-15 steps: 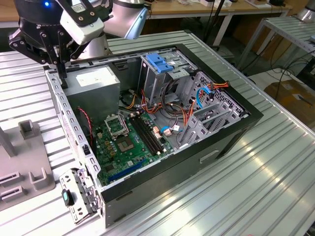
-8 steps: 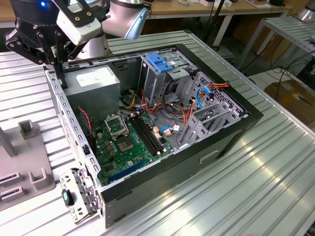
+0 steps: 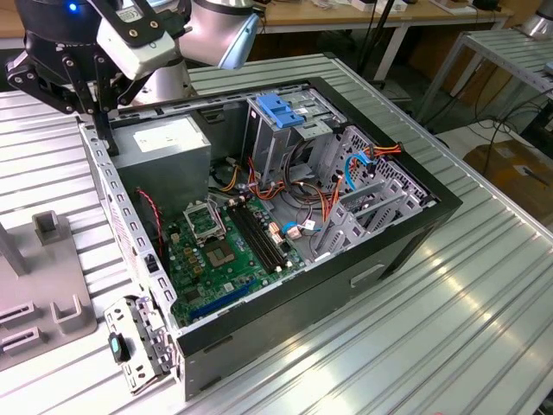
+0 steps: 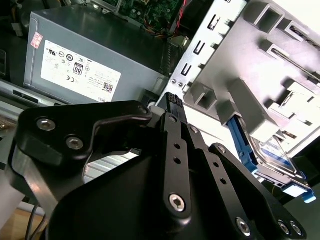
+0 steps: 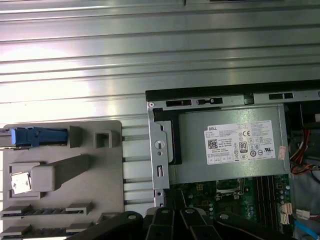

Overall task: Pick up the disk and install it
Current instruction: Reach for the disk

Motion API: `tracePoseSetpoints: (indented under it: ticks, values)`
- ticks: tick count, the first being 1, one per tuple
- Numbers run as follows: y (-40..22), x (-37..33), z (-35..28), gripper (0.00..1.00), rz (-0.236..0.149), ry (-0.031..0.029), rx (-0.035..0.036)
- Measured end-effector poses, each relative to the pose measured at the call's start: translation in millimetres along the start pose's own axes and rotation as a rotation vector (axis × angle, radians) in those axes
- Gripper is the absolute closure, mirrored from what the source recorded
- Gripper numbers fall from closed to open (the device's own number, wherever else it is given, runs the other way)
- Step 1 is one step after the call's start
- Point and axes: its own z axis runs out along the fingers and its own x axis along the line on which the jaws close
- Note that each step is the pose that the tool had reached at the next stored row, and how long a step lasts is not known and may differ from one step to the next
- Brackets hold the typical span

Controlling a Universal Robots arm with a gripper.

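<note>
The disk (image 5: 32, 136), a silver drive in bright blue rails, stands on edge in a slot of the grey holder block (image 5: 100, 170) on the table beside the computer case. In the second wrist view the disk (image 4: 272, 150) sits at the far end of the same holder (image 4: 260, 60). My gripper (image 3: 105, 138) hangs over the case's rear corner at the exterior view's left, above the metal edge next to the power supply. Its black fingers (image 4: 172, 100) are shut with nothing between them, some way from the disk.
The open computer case (image 3: 415, 216) lies on the ribbed metal table (image 3: 449, 346). Inside are a grey power-supply box (image 3: 164, 143), a green motherboard (image 3: 225, 251), loose cables and a drive cage with a blue latch piece (image 3: 283, 108). The holder block (image 3: 52, 303) is at the exterior view's left.
</note>
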Motion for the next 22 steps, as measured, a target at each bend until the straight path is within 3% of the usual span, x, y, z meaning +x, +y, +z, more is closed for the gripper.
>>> tracePoseSetpoints:
  ticks: [22]
  values:
    - [-0.6,8.3,-0.2,0.89,0.0,0.0,0.0]
